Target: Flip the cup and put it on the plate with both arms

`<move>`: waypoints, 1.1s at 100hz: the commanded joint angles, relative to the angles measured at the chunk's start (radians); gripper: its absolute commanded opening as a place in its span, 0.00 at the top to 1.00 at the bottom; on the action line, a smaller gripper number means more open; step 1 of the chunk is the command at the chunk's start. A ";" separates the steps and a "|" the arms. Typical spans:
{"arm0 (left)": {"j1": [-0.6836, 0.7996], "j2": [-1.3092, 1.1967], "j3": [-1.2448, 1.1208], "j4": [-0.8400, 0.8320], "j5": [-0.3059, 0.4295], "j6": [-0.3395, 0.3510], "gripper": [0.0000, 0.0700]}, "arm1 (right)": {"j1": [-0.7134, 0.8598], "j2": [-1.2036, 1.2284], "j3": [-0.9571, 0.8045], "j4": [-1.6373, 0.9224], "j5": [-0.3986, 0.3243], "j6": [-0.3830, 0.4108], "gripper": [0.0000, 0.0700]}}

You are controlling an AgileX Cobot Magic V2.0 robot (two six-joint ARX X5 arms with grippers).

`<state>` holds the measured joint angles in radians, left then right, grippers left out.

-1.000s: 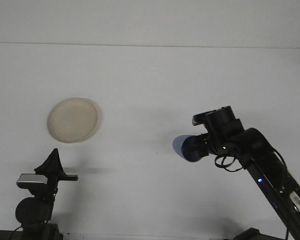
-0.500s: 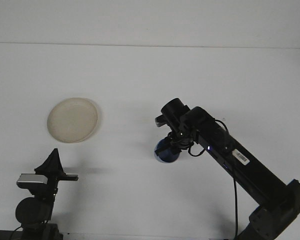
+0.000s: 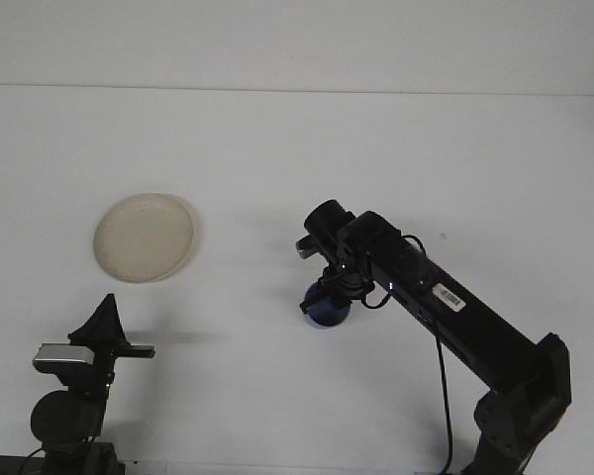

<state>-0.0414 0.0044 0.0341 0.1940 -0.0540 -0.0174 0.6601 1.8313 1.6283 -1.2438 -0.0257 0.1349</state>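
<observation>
A dark blue cup (image 3: 326,312) sits low near the table's middle, under the wrist of my right arm. My right gripper (image 3: 329,294) points down and is shut on the cup, whose upper part is hidden by the fingers. A round cream plate (image 3: 144,237) lies flat at the left, well apart from the cup. My left gripper (image 3: 104,319) stands at the lower left, below the plate, pointing up; its tip looks closed to a point with nothing in it.
The white table (image 3: 426,158) stretches to a back edge near the top of the view. My right arm (image 3: 445,307) crosses the lower right diagonally, with a cable hanging beside it.
My right arm has swung left and lowered the blue cup towards the table, now a little further left and lower than half a second ago. The left arm and plate have not moved.
</observation>
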 commanded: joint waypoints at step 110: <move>0.000 -0.001 -0.020 0.011 0.002 -0.006 0.98 | -0.050 -0.023 0.251 -0.119 -0.002 -0.106 0.30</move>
<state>-0.0414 0.0044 0.0341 0.1940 -0.0540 -0.0174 0.6243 1.8259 1.8507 -1.3403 -0.0292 0.0666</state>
